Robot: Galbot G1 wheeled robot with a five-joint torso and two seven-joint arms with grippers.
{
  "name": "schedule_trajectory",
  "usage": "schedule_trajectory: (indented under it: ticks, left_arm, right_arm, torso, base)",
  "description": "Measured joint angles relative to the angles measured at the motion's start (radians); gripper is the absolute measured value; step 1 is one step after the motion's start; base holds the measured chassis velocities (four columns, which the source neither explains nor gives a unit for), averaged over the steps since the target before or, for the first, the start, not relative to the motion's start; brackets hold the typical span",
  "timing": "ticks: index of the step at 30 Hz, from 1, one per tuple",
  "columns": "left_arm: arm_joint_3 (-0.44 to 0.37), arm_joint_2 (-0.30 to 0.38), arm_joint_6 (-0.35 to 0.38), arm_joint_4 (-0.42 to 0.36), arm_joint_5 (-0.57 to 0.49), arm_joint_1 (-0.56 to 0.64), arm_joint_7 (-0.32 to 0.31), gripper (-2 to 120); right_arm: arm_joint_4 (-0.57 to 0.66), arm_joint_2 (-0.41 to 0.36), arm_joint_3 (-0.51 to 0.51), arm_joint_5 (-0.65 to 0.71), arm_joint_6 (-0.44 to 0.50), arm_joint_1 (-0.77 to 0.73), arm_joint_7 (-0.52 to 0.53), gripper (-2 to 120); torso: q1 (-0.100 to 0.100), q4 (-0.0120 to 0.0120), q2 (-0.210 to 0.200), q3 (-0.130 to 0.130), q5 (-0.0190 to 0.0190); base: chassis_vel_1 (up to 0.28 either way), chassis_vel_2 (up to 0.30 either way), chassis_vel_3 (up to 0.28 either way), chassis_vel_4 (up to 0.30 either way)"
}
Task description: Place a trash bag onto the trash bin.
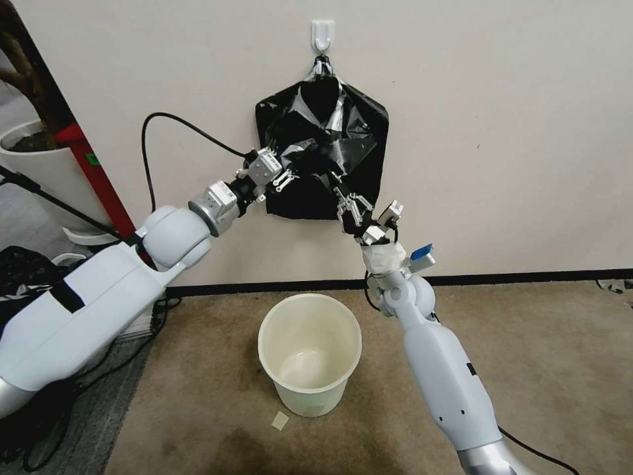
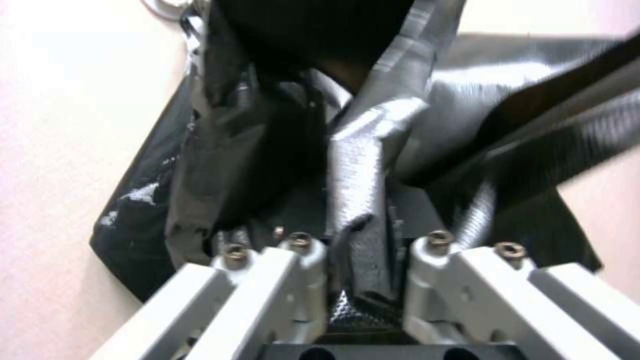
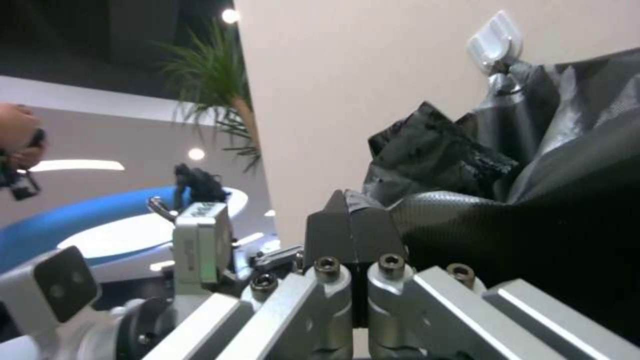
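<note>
The trash bag [image 1: 310, 150] is a loose, crinkly black sheet drawn out of a black pack of bags [image 1: 359, 119] that hangs from a white wall hook [image 1: 322, 33]. My left gripper [image 1: 283, 175] is at the bag's left side. In the left wrist view its fingers [image 2: 293, 280] stand apart, with a greyish fold of the bag [image 2: 360, 165] running between them. My right gripper [image 1: 345, 199] reaches up from below the pack and is shut on a stretched strand of the bag [image 3: 533, 225]; its pads [image 3: 350, 225] are pressed together. The cream-white trash bin [image 1: 310, 396] stands open on the carpet below.
A large white plant pot [image 1: 39, 165] and a red post [image 1: 92, 171] stand at the left by the wall. Black cables lie on the floor at the left. A small paper scrap [image 1: 280, 420] lies in front of the bin. Carpet to the right is bare.
</note>
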Motion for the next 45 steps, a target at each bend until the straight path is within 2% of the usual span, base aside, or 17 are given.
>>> schedule_trajectory:
  ticks: [1,3,4,7,12,15,16,18,20,21,23,25,26,29,31,34,45]
  left_arm:
    - [-0.001,-0.002,-0.005,0.000,-0.005,0.002,-0.002,11]
    - [-0.017,-0.021,-0.048,-0.003,-0.050,0.022,-0.022,0]
    - [-0.034,-0.038,-0.085,-0.005,-0.086,0.057,-0.042,0]
    - [-0.048,-0.055,-0.119,-0.002,-0.107,0.090,-0.060,0]
    - [-0.071,-0.085,-0.155,0.012,-0.152,0.144,-0.070,0]
    - [-0.075,-0.105,-0.168,0.025,-0.173,0.171,-0.069,0]
    - [-0.075,-0.105,-0.168,0.025,-0.173,0.171,-0.069,0]
    - [-0.073,-0.119,-0.178,0.035,-0.175,0.176,-0.064,0]
    - [-0.071,-0.124,-0.179,0.034,-0.175,0.176,-0.063,0]
    - [-0.071,-0.124,-0.179,0.034,-0.175,0.176,-0.063,0]
    - [-0.068,-0.125,-0.179,0.024,-0.175,0.173,-0.061,0]
    - [-0.068,-0.125,-0.179,0.015,-0.175,0.172,-0.059,0]
    - [-0.068,-0.125,-0.179,0.015,-0.175,0.172,-0.059,0]
    - [-0.068,-0.127,-0.177,0.006,-0.175,0.175,-0.058,0]
    - [-0.068,-0.128,-0.177,0.005,-0.175,0.175,-0.058,0]
    - [-0.069,-0.132,-0.175,0.005,-0.173,0.175,-0.057,0]
    - [-0.099,-0.123,-0.173,-0.011,-0.172,0.199,-0.055,0]
  right_arm:
    - [0.007,-0.002,-0.004,-0.004,0.002,-0.005,0.012,0]
    - [0.086,-0.028,-0.036,-0.079,0.008,-0.061,0.152,0]
    - [0.182,-0.058,-0.037,-0.231,0.017,-0.145,0.273,12]
    - [0.282,-0.089,0.000,-0.300,0.024,-0.207,0.301,24]
    - [0.468,-0.165,0.058,-0.283,-0.037,-0.228,0.368,39]
    - [0.571,-0.288,0.054,-0.296,-0.222,-0.149,0.580,52]
    - [0.571,-0.288,0.054,-0.296,-0.222,-0.149,0.580,52]
    - [0.578,-0.435,-0.004,-0.298,-0.348,-0.032,0.712,62]
    - [0.557,-0.531,-0.058,-0.295,-0.439,0.063,0.742,71]
    - [0.557,-0.531,-0.058,-0.295,-0.439,0.063,0.742,71]
    - [0.507,-0.633,-0.159,-0.294,-0.575,0.223,0.741,82]
    - [0.451,-0.675,-0.227,-0.320,-0.675,0.354,0.681,91]
    - [0.451,-0.675,-0.227,-0.320,-0.675,0.354,0.681,91]
    - [0.356,-0.692,-0.327,-0.437,-0.754,0.510,0.499,99]
    - [0.341,-0.688,-0.346,-0.459,-0.762,0.533,0.467,100]
    - [0.304,-0.645,-0.386,-0.537,-0.803,0.608,0.327,100]
    - [0.162,-0.524,-0.450,-0.834,-0.815,0.744,0.192,100]
  torso:
    - [0.000,0.0000,0.000,0.000,0.0000]
    - [0.000,-0.0002,0.000,0.000,0.0001]
    - [0.000,-0.0002,0.000,0.000,0.0002]
    - [0.000,-0.0004,0.000,0.000,0.0003]
    - [0.000,-0.0006,0.000,0.000,0.0002]
    - [0.000,-0.0003,0.000,0.000,0.0001]
    - [0.000,-0.0003,0.000,0.000,0.0001]
    - [0.000,-0.0002,0.000,0.000,0.0004]
    - [0.000,-0.0003,0.000,0.000,0.0001]
    - [0.000,-0.0003,0.000,0.000,0.0001]
    - [0.000,-0.0004,0.000,0.000,0.0004]
    - [0.000,0.0000,0.000,0.000,-0.0001]
    - [0.000,0.0000,0.000,0.000,-0.0001]
    - [0.000,-0.0002,0.000,0.000,0.0001]
    - [0.000,-0.0002,0.000,0.000,0.0000]
    - [0.000,-0.0002,0.000,0.000,0.0001]
    - [0.000,0.0001,0.000,0.000,-0.0003]
  base:
    - [0.000,0.000,0.000,0.000]
    - [0.000,0.000,0.000,0.000]
    - [0.000,0.000,0.000,0.000]
    - [0.000,0.000,0.000,0.000]
    - [0.000,0.000,0.000,0.000]
    - [0.000,0.000,0.000,0.000]
    - [0.000,0.000,0.000,0.000]
    - [0.000,0.000,0.000,0.000]
    - [0.000,0.000,0.000,0.000]
    - [0.000,0.000,0.000,0.000]
    - [0.000,0.000,0.000,0.000]
    - [0.000,0.000,0.000,0.000]
    - [0.000,0.000,0.000,0.000]
    - [0.000,0.000,0.000,0.000]
    - [0.000,0.000,0.000,0.000]
    - [0.000,0.000,0.000,0.000]
    - [0.000,0.000,0.000,0.000]
